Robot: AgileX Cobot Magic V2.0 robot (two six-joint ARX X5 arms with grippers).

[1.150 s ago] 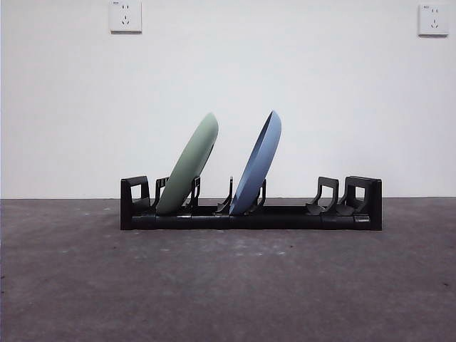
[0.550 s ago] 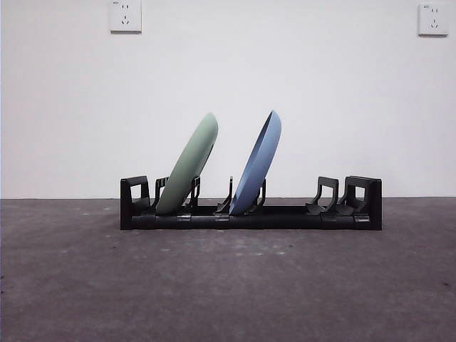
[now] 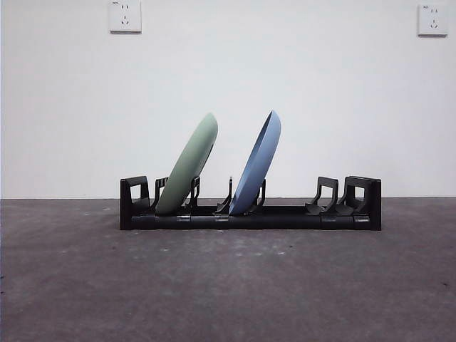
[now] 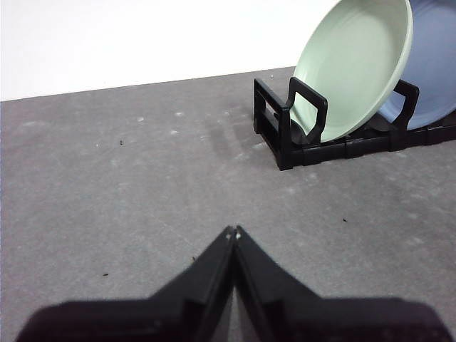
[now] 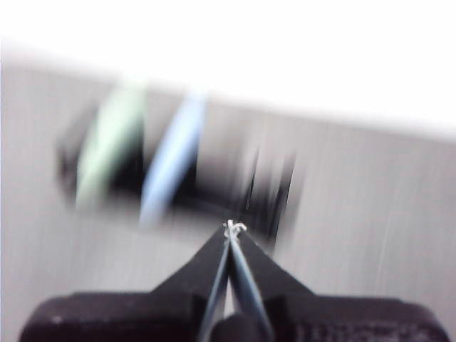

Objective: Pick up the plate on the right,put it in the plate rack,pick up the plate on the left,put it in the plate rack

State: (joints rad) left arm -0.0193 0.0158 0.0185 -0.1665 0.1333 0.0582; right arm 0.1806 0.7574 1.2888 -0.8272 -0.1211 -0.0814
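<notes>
So the plate rack [image 3: 250,206] is sitting across the middle of the bench [image 3: 228,285], and you're looking at both plates already parked in it. The green plate [image 3: 189,167] is leaning in the slot near the rack's left end in the front view, and the blue plate [image 3: 257,165] is leaning in the next slot along, about mid-rack. They're tilting the same way and aren't touching each other.

Compared with the front pictures from a second and half a second back, nothing in the rack is changing: same plates, same lean, same slots. The only thing that's moving is on the right arm's side, since its wrist picture is smeared with motion blur, so I'm guessing that arm is swinging away. To me that's reading as the job being basically finished, with both plates racked and nothing left on the bench to fetch.

Count-wise you're getting: one rack, two plates (one green, one blue), and two grippers. The pair of prongs at the rack's right end is standing empty.

The left gripper [image 4: 234,231] is hanging over bare bench with its jaws pressed together, holding nothing, the rack's end well off from it. The right gripper [image 5: 232,228] is likewise pinched together on nothing, looking at the rack from a distance.

Two wall sockets [image 3: 125,16] are sitting high on the white wall behind.
</notes>
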